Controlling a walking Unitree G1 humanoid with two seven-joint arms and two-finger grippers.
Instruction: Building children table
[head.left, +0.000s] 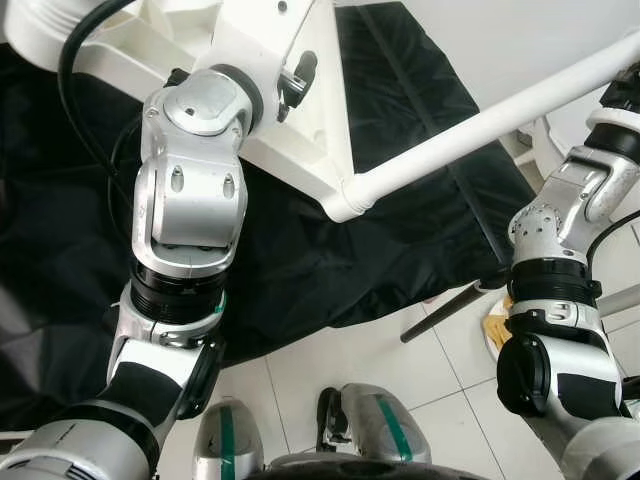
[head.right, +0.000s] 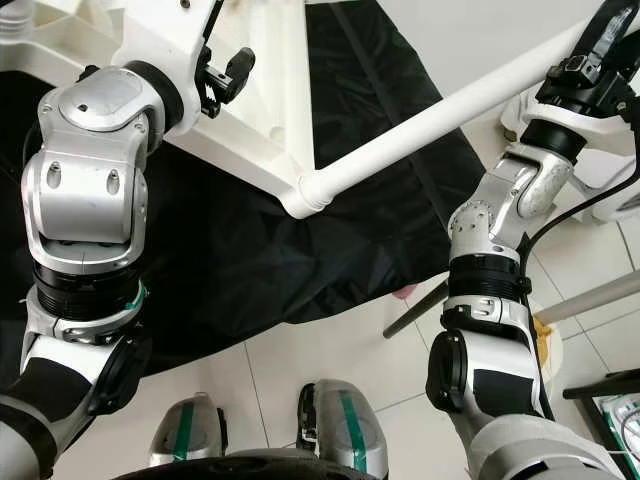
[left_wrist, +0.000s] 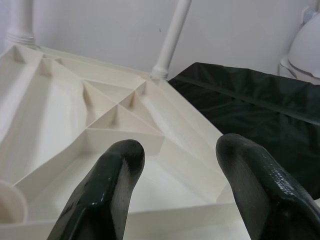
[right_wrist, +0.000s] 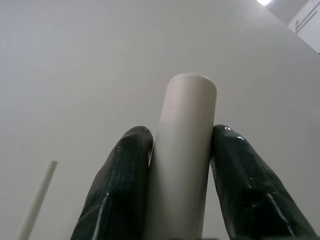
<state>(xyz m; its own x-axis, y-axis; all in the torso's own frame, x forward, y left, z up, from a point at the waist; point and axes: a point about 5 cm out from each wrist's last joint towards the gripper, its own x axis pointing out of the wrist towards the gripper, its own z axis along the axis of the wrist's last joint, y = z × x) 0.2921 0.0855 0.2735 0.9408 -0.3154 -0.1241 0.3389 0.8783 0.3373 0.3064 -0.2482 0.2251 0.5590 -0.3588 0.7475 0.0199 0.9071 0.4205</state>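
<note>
From the head, the white table top (head.left: 300, 120) lies upside down on a black sheet (head.left: 400, 240), one leg (head.right: 440, 125) slanting from its corner socket toward the right gripper (head.right: 610, 40). The left wrist shows the left gripper (left_wrist: 175, 190) spread above the ribbed underside. The right wrist shows fingers (right_wrist: 120, 185) clenched around the leg's free end.

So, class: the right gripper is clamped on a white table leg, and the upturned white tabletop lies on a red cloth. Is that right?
Not quite. The right gripper is indeed clamped on a white table leg, but the upturned white tabletop lies on a black cloth, not a red one. The left eye view shows the dark sheet spread over a raised table.
</note>
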